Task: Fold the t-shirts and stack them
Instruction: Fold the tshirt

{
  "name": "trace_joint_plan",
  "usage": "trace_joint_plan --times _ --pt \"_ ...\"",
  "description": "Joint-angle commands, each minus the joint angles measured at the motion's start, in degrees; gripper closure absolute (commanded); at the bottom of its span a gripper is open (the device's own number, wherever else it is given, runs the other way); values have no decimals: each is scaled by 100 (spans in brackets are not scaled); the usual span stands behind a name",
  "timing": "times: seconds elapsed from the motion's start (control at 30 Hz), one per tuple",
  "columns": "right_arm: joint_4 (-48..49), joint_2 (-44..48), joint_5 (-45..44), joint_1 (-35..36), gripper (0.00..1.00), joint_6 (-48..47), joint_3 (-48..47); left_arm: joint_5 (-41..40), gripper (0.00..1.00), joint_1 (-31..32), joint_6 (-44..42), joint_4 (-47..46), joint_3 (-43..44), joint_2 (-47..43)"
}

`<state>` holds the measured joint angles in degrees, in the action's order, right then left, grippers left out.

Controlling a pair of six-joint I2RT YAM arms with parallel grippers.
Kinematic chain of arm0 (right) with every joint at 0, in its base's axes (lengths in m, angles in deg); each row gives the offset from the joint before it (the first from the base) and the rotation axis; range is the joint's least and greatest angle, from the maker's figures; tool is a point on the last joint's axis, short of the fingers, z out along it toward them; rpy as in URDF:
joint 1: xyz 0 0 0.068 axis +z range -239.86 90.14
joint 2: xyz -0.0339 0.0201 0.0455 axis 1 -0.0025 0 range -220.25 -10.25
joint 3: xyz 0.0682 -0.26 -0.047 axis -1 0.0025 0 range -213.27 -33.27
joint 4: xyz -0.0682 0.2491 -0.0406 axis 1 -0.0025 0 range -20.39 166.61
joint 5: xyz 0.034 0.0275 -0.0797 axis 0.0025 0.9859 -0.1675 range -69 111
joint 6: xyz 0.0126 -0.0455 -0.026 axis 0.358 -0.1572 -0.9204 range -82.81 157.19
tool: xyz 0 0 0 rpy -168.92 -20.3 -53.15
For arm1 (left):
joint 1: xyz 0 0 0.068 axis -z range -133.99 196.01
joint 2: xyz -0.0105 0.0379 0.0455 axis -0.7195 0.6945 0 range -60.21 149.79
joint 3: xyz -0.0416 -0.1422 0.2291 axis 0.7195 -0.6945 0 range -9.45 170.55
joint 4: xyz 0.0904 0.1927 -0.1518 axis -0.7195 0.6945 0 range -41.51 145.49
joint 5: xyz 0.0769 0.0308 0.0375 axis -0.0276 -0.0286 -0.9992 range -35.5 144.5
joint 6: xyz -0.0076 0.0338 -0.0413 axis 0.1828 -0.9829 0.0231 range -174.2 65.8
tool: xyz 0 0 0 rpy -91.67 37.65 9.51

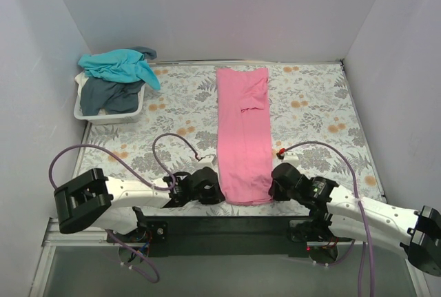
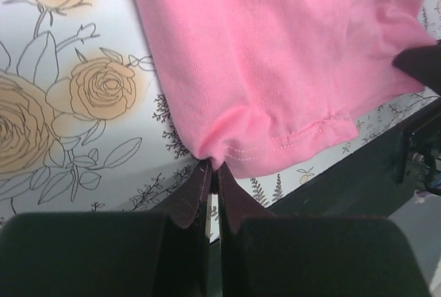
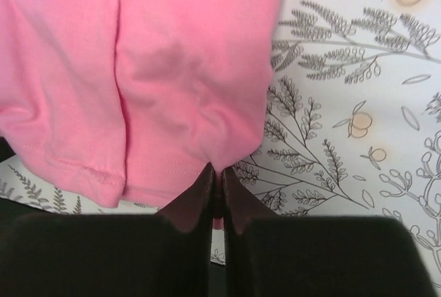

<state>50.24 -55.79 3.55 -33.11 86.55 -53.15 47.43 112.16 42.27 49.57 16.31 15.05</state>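
Note:
The pink t-shirt (image 1: 242,131) lies as a long narrow strip down the middle of the floral cloth, sleeves folded in. My left gripper (image 1: 215,191) is shut on its near left hem corner (image 2: 213,151), pinching a pucker of fabric. My right gripper (image 1: 274,190) is shut on the near right hem corner (image 3: 224,152). The pink t-shirt (image 2: 289,56) fills the upper part of the left wrist view, and the pink t-shirt (image 3: 138,69) covers the left of the right wrist view. The teal t-shirt (image 1: 120,65) and the dark grey-blue t-shirt (image 1: 110,95) sit heaped in the basket at the back left.
A white plastic basket (image 1: 103,115) stands at the back left against the wall. White walls close in the table on three sides. The black mounting rail (image 1: 227,228) runs along the near edge just in front of the shirt's hem. Cables loop over the cloth near both arms.

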Motion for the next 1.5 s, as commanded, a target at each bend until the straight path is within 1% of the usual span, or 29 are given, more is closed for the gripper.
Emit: trace_joint_plan --times 0.0,0.1,0.13,0.17,0.23,0.3,0.43,0.47,0.63,0.8,1.07,1.27,1.47 --pt "97 -139 -715 20 99 -357 -551 -331 100 -207 -637 534 341 155" --pt "315 -437 -979 -67 99 -716 -815 -6 100 -716 -1094 350 517 321" --pt "404 -543 -945 -181 99 -839 -868 91 100 -1013 -1321 340 579 357" --pt "500 -648 -909 -243 99 -1102 -1025 257 100 -1121 -1419 262 640 375" --pt "747 -1000 -813 -436 99 -1349 -1193 373 100 -1305 -1604 191 885 462" --pt "948 -1315 -742 -568 99 -1717 -1465 486 100 -1341 -1815 164 1097 576" --pt "1274 -1694 -366 -1085 99 -2219 -1765 698 100 -1587 -2026 77 1519 752" --pt "1344 -1756 -277 -1192 99 -2290 -1800 916 100 -1649 -2061 68 1659 779" --pt "1644 -2187 136 -1745 99 -2712 -2072 1295 100 -2052 -2316 50 2143 1068" --pt "1846 -2643 383 -2062 99 -2958 -2336 1814 100 -2466 -2448 68 2565 1332" --pt "2013 -3276 576 -2537 99 -3284 -2854 2438 100 -3117 -2571 85 2908 1605" --pt "2092 -3865 629 -2801 99 -3424 -3355 3114 100 -3486 -2598 112 3417 2299" --pt "2136 -4533 778 -2959 99 -3521 -3918 3361 100 -3767 -2607 138 3884 2853"
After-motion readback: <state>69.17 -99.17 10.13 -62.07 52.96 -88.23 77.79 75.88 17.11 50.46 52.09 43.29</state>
